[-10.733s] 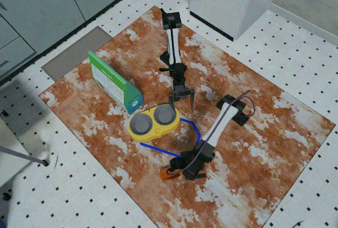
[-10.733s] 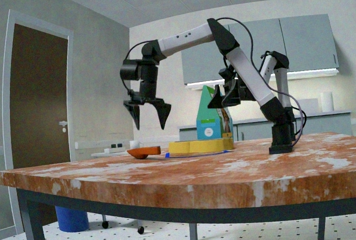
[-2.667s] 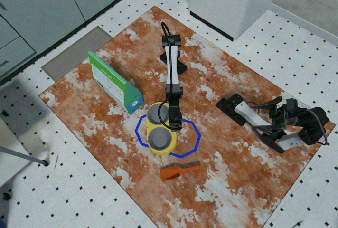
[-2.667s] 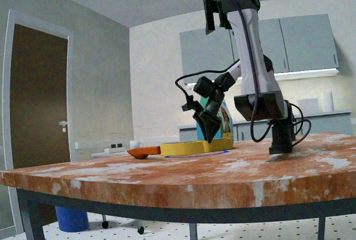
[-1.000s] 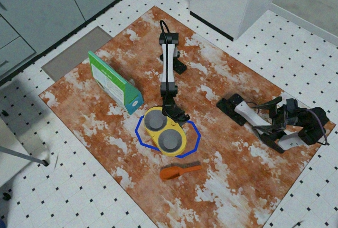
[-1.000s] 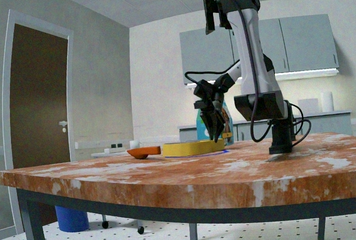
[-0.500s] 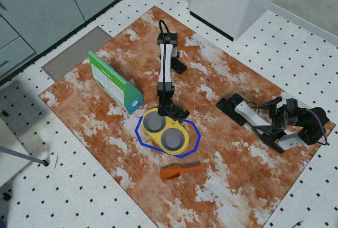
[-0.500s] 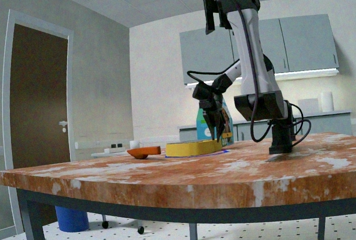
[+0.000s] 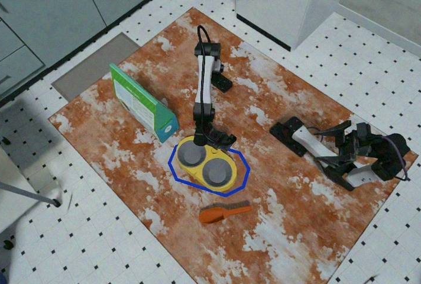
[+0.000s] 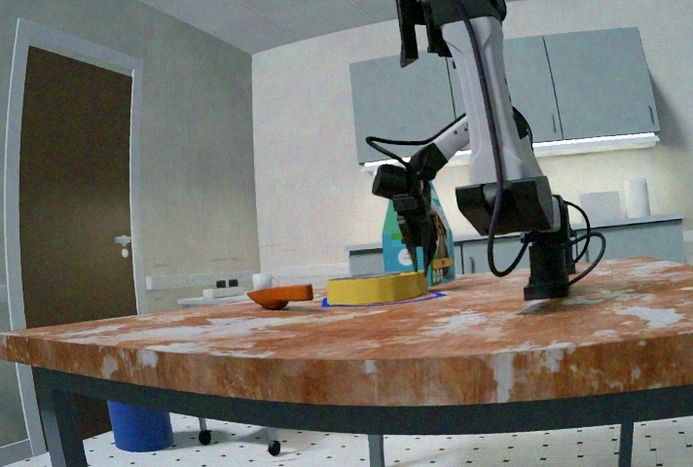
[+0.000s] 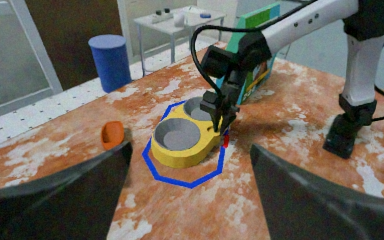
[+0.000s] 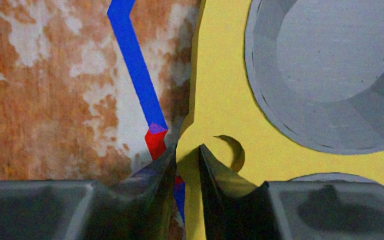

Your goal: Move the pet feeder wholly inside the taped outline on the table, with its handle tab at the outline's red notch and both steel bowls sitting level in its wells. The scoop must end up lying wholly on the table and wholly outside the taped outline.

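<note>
Pet feeder (image 9: 197, 168) (image 10: 375, 289) (image 11: 184, 159) (image 12: 219, 75): it is yellow
Bowls (image 9: 217, 172) (image 11: 177, 135) (image 12: 336, 50): both are of grey colour
Outline (image 9: 173, 170) (image 10: 438, 295) (image 11: 191, 184) (image 12: 141, 75): blue, with notch (image 11: 226, 141) (image 12: 155, 144) in red
Scoop (image 9: 214, 214) (image 10: 278, 294) (image 11: 112, 134): orange
Table top (image 9: 284, 214) (image 10: 237, 341) (image 11: 299, 120) (image 12: 44, 100): rusty orange-brown, having irregular whitish patches
Floor (image 9: 93, 231) (image 10: 325, 446): white, with small black squares in regular pattern
Bin (image 10: 140, 426) (image 11: 110, 62): blue

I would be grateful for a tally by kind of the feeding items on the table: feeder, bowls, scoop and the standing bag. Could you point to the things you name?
Yellow pet feeder (image 9: 198, 171) (image 10: 378, 290) (image 11: 179, 159) (image 12: 219, 75): 1
Steel bowls (image 9: 191, 154) (image 11: 177, 135) (image 12: 336, 50): 2
Orange scoop (image 9: 211, 215) (image 10: 273, 296) (image 11: 112, 134): 1
Green-and-blue bag (image 9: 133, 100) (image 10: 399, 261) (image 11: 233, 45): 1
Total: 5
</note>
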`<action>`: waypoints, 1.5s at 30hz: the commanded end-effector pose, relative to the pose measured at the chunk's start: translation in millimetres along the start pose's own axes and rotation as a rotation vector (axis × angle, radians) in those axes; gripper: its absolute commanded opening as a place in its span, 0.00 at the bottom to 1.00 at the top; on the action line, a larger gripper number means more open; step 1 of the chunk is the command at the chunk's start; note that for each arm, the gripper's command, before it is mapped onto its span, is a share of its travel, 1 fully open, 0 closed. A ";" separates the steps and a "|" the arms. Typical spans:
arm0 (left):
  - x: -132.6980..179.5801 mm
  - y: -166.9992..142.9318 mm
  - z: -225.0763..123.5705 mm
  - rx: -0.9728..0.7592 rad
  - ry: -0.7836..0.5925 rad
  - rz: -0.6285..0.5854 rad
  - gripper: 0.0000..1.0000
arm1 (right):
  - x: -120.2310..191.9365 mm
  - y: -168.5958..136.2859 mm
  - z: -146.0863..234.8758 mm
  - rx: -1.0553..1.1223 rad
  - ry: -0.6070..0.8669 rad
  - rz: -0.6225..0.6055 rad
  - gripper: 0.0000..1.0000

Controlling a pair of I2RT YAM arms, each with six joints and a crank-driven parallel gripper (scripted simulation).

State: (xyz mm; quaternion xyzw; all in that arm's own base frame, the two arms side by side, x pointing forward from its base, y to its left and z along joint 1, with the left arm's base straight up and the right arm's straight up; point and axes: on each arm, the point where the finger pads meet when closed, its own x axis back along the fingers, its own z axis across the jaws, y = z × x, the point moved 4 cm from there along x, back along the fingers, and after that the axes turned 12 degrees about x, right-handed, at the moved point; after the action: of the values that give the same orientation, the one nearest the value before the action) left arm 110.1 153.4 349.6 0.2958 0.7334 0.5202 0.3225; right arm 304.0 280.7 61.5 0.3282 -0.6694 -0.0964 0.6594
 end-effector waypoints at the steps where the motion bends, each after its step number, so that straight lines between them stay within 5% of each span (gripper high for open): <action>1: -4.4 0.2 -0.8 -0.001 0.001 0.015 0.98 | -5.7 -2.8 11.5 0.005 0.070 0.008 0.11; 45: -4.4 0.2 -0.8 -0.001 0.001 0.015 0.98 | 1.4 -17.9 3.1 0.273 0.263 -0.039 0.11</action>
State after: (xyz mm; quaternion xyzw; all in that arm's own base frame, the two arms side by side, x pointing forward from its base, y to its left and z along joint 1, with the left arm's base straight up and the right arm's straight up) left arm 110.2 153.5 349.6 0.2957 0.7335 0.5202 0.3224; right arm 315.4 268.3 61.3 0.4397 -0.5985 0.0144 0.6695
